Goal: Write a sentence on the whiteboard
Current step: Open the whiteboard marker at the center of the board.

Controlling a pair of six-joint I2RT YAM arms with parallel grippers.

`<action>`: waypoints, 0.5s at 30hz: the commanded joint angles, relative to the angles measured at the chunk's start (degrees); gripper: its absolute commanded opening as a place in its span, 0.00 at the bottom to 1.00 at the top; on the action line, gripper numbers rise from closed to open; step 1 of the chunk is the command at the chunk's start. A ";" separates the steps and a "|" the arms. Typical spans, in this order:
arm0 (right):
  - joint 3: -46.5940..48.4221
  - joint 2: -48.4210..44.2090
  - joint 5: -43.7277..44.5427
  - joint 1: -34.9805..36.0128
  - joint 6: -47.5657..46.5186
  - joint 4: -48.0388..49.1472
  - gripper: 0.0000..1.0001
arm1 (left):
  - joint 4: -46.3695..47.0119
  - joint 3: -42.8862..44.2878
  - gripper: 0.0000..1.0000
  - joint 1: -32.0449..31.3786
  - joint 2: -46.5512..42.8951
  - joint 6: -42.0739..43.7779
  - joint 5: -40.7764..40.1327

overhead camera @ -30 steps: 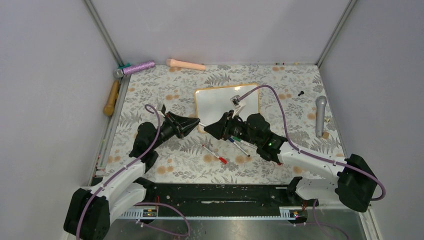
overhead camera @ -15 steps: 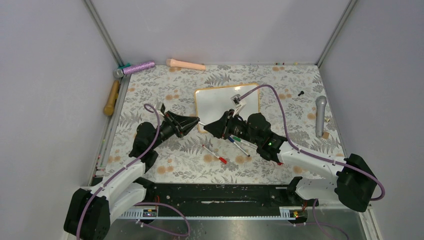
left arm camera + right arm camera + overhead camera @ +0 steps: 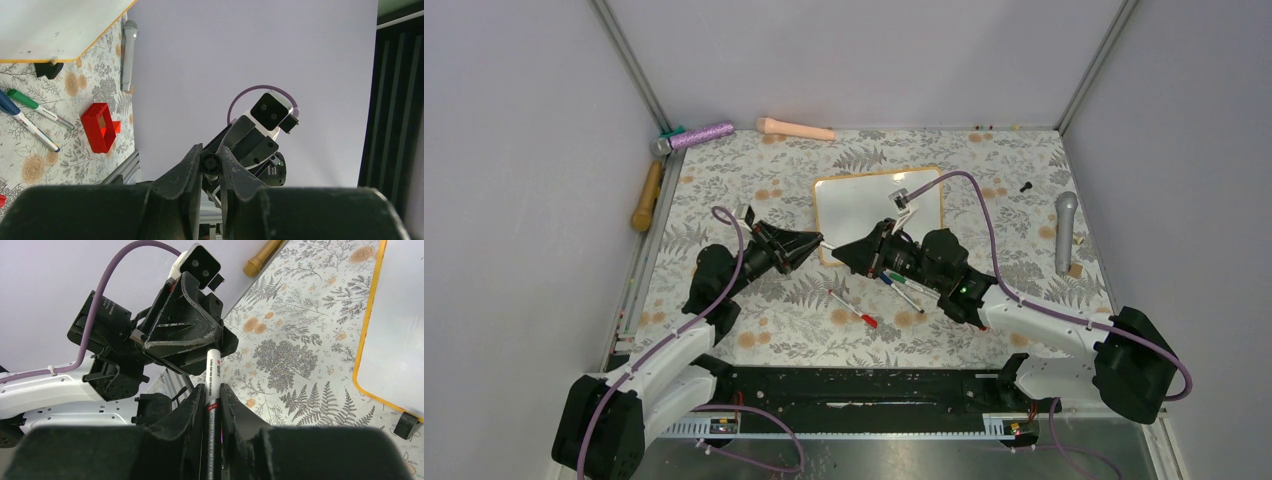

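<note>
The whiteboard (image 3: 879,205) lies flat at mid-table; its surface looks blank and no sentence shows. It also shows in the left wrist view (image 3: 50,25) and the right wrist view (image 3: 400,325). My two grippers meet tip to tip just in front of its near left corner. The left gripper (image 3: 814,243) (image 3: 210,162) is shut on the black cap end of a marker (image 3: 210,164). The right gripper (image 3: 846,252) (image 3: 213,390) is shut on the white barrel of the same marker (image 3: 212,365).
A red-capped pen (image 3: 854,308) and green and blue pens (image 3: 904,290) lie in front of the board. A grey microphone (image 3: 1064,232) lies right. A purple microphone (image 3: 694,135), a peach handle (image 3: 794,128) and a wooden handle (image 3: 646,195) lie back left. A red block (image 3: 100,127) shows.
The right wrist has shifted very slightly. The left gripper stays shut on the marker at the same spot, and the right gripper has just closed on it.
</note>
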 commanded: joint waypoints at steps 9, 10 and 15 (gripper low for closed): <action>-3.26 -4.27 -1.79 -0.25 -2.17 5.54 0.00 | 8.10 -1.96 0.00 1.68 2.18 -3.98 -0.06; -4.64 -5.56 -1.68 -0.57 -2.62 5.05 0.00 | 9.64 -2.28 0.00 2.86 3.10 -4.92 0.86; -10.87 -13.81 -2.62 -2.76 -5.29 -0.80 0.00 | 18.57 -4.35 0.00 10.55 7.22 -8.95 6.23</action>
